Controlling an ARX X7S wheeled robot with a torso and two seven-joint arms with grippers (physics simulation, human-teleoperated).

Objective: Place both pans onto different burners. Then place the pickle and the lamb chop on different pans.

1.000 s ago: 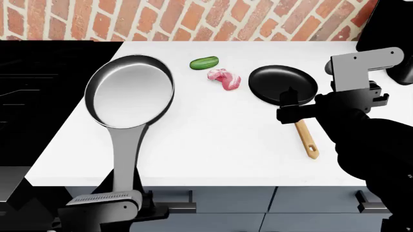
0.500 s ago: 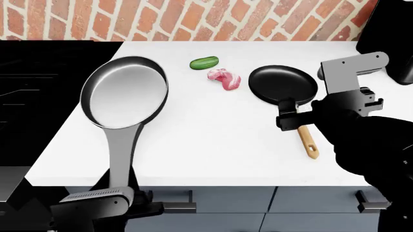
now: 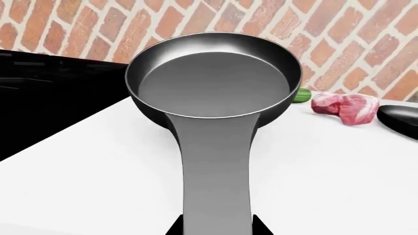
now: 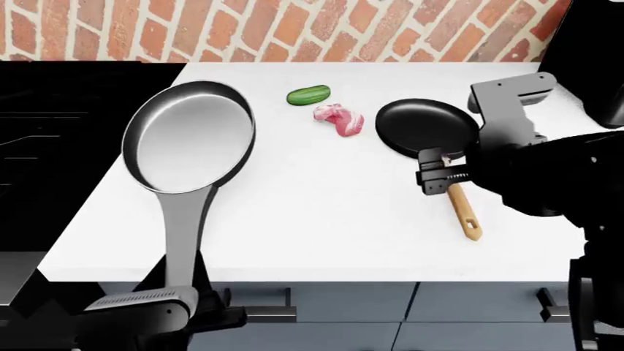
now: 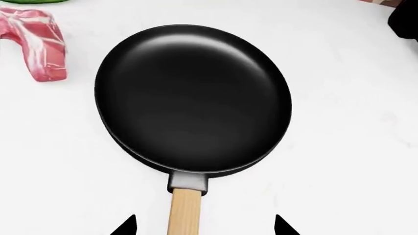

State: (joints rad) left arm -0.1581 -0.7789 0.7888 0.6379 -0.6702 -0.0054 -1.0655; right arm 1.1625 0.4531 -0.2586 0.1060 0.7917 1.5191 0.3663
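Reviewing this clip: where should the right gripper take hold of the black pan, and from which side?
Grip the black pan by its light wooden handle, the only narrow part, lying flat toward the counter's front edge. Come down from above, jaws straddling it, as the open right gripper seems lined up to do.

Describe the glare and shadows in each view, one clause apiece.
Head view: the grey pan shines almost white inside, and the stove top is black with faint glints. Left wrist view: soft sheen on the pan floor, sharp focus throughout. Right wrist view: a faint highlight on the black pan, hardly any shadow on the counter.
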